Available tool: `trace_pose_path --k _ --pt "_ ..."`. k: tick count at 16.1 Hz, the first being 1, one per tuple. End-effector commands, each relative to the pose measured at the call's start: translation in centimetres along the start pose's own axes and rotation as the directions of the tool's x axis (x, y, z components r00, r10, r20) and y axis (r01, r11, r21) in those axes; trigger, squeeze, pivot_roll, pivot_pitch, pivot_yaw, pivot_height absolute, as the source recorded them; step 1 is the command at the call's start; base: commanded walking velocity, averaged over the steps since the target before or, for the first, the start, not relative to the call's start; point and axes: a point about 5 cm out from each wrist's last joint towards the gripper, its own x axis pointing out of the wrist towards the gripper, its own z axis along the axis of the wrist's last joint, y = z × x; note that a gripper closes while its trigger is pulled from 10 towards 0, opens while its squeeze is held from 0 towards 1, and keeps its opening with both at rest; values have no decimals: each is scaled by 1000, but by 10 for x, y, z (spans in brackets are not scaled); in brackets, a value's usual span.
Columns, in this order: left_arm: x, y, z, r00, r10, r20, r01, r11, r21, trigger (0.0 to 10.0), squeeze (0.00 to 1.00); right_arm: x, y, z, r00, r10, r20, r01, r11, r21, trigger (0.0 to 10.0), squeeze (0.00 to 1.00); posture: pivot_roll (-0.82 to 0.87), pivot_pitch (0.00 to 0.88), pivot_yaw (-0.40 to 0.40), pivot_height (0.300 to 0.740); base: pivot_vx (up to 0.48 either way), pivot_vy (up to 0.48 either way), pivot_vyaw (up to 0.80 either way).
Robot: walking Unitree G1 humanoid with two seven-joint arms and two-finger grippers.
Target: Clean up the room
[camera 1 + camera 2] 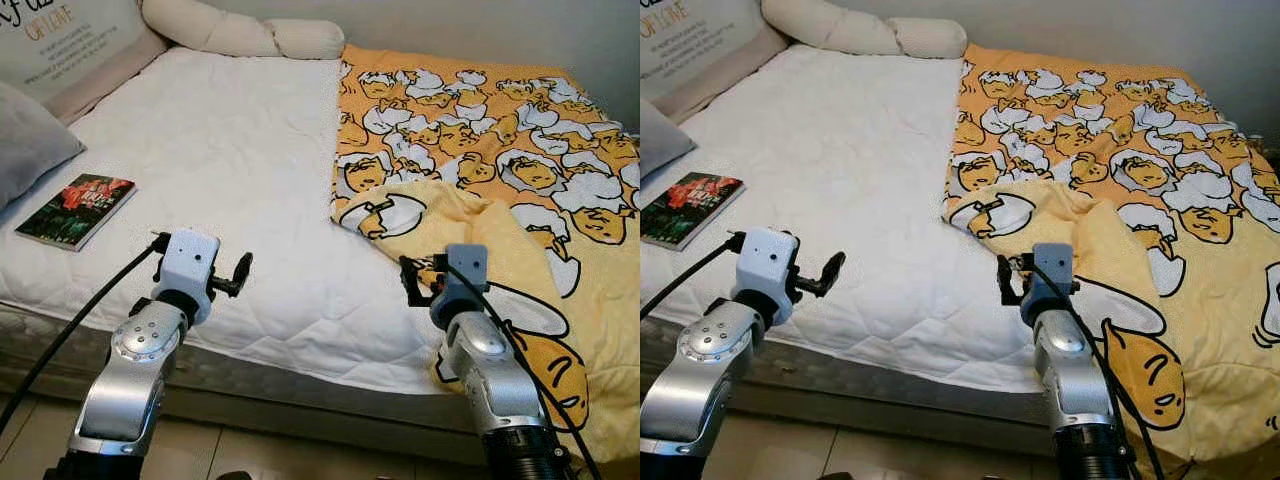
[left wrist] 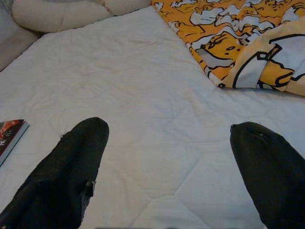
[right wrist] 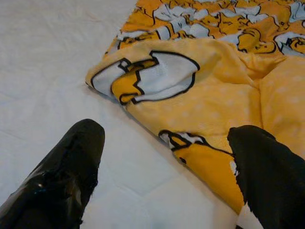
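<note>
The two eye views look forward and down from the robot's head over the bed (image 1: 230,150), both arms rising from six o'clock; they share the yellow blanket (image 1: 480,150) at two o'clock and the book (image 1: 78,208) at nine. Each wrist view sits close above the mattress, sighting between its own fingers (image 2: 76,162) toward the blanket's folded edge (image 3: 157,81).

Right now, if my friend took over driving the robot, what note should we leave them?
Left gripper: open, holding nothing, above the bare white mattress.
Right gripper: open, holding nothing, hovering at the folded-back corner of the yellow cartoon blanket.
Blanket covers the bed's right side only, corner flipped over.
Book lies on the mattress at the left edge, near a grey pillow.
Done: nothing visibly tidied yet.
Left: probably spread the blanket, put away the book.
</note>
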Motion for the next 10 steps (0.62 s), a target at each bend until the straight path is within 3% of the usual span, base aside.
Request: trace_pose_path --k 1,4,5,6,8,9,10 --pt "0 -2 -2 1000 -12 -2 12 1000 10 10000 0 1 -1 1 1000 -1 -9 1 1000 -7 10000 12 -11 0 -27 740 0 0 0" --pt "-1 -4 -3 999 -44 -4 44 999 16 10000 0 5 -10 -11 993 -63 -102 54 994 -90 10000 0 -6 0 -35 740 0 0 -448" --pt "-1 -7 -4 994 -107 -10 107 993 46 10000 0 10 -19 -17 984 -101 -149 71 978 -195 10000 0 -5 0 -36 740 0 0 0" --pt "-2 -8 -4 991 -132 -14 133 990 56 10000 0 12 -22 -20 978 -117 -176 77 973 -217 10000 0 -5 0 -35 740 0 0 0" --pt "-3 -16 -4 958 -283 -39 285 952 113 10000 0 23 -36 -33 946 -160 -282 74 954 -291 10000 0 -5 0 -38 740 0 0 0" --pt "-3 -20 -4 935 -351 -56 355 924 141 10000 0 26 -41 -35 933 -183 -310 82 946 -312 10000 310 -2 0 -42 740 0 0 0" --pt "-3 -23 -3 918 -391 -66 396 905 155 10000 0 29 -43 -36 925 -193 -326 83 943 -324 10000 318 -3 0 -41 740 0 0 0"
